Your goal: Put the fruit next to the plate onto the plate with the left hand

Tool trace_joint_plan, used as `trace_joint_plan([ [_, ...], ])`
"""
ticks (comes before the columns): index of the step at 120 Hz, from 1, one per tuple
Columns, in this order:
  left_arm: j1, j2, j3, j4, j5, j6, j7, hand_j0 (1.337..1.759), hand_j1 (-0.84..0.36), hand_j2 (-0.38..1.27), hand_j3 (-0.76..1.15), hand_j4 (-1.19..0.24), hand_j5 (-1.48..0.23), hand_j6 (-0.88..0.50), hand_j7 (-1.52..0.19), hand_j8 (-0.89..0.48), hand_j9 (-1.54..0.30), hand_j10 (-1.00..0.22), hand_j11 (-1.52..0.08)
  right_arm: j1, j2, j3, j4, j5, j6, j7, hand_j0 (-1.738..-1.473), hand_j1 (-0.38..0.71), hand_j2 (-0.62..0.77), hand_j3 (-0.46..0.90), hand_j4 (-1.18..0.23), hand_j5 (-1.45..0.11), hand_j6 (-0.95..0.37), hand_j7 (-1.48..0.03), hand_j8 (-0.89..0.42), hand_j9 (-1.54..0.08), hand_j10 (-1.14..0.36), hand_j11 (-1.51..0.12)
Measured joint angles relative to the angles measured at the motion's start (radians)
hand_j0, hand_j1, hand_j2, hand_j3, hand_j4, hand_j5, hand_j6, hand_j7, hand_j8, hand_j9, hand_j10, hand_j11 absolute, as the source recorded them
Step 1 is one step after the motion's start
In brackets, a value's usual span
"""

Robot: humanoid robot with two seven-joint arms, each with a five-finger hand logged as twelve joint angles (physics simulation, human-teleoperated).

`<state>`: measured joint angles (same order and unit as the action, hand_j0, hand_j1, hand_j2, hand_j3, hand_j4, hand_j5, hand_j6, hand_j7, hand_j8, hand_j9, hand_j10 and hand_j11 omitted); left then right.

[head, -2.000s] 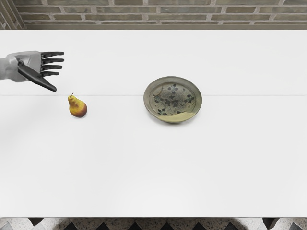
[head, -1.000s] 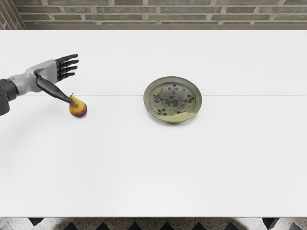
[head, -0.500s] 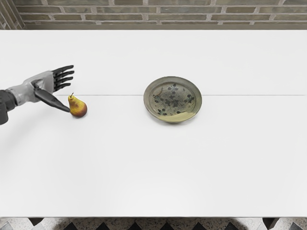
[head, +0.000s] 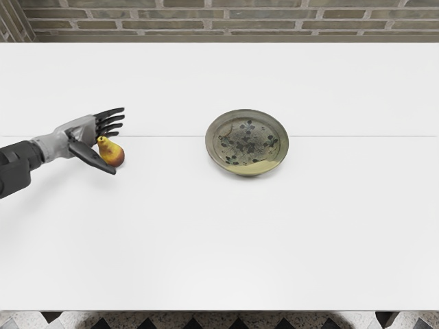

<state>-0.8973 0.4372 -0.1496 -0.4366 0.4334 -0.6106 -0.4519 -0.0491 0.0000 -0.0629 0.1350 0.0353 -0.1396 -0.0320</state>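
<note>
Pear (head: 111, 153), yellow with a red side, sits on your table (head: 219, 226), well left of the plate (head: 280, 141), between the thumb and straight, unclosed fingers (head: 113, 118) of the left hand (head: 86, 134).

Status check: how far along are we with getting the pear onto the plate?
Done: the left hand is at the pear. In hand: the grasp, with the fingers spread behind the pear and the thumb in front, not closed on it. Left: closing, lifting it off the table, carrying it right to the plate, which holds nothing, and setting it down.
</note>
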Motion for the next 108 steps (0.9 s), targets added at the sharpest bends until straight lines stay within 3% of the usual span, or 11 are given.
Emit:
trace_joint_plan([
  [23, 0.0, -0.005, -0.001, 0.01, 0.05, 0.0, -0.053, 1.658, 0.35, 0.0, 0.0, 0.0, 0.0, 0.0, 0.0, 0.0, 0.0, 0.0, 0.0, 0.0, 0.0, 0.0, 0.0, 0.0, 0.0, 0.0, -1.658, -0.31, -0.01, 0.0, -0.03, -0.04, -0.03, -0.04, -0.03, -0.04, -0.03, -0.04],
  [71, 0.015, -0.02, -0.006, 0.045, 0.052, 0.0, -0.066, 1.658, 0.35, 0.0, 0.0, 0.0, 0.0, 0.0, 0.0, 0.0, 0.0, 0.0, 0.0, 0.0, 0.0, 0.0, 0.0, 0.0, 0.0, 0.0, -1.658, -0.31, -0.01, 0.0, -0.03, -0.04, -0.03, -0.04, -0.03, -0.04, -0.03, -0.04],
  [89, 0.027, -0.021, -0.005, 0.048, 0.055, 0.0, -0.067, 1.658, 0.28, 0.01, 0.0, -0.06, -0.08, -0.06, -0.08, -0.06, -0.08, -0.05, -0.05, 0.0, 0.0, 0.0, 0.0, 0.0, 0.0, 0.0, -1.658, -0.31, -0.01, 0.0, -0.03, -0.04, -0.03, -0.04, -0.03, -0.04, -0.03, -0.04],
  [108, 0.029, -0.02, -0.001, 0.049, 0.069, 0.0, -0.104, 1.658, 0.17, 0.03, 0.0, -0.15, -0.19, -0.15, -0.19, -0.15, -0.19, -0.13, -0.16, 0.0, 0.0, 0.0, 0.0, 0.0, 0.0, 0.0, -1.658, -0.31, -0.01, 0.0, -0.03, -0.04, -0.03, -0.04, -0.03, -0.04, -0.03, -0.04],
])
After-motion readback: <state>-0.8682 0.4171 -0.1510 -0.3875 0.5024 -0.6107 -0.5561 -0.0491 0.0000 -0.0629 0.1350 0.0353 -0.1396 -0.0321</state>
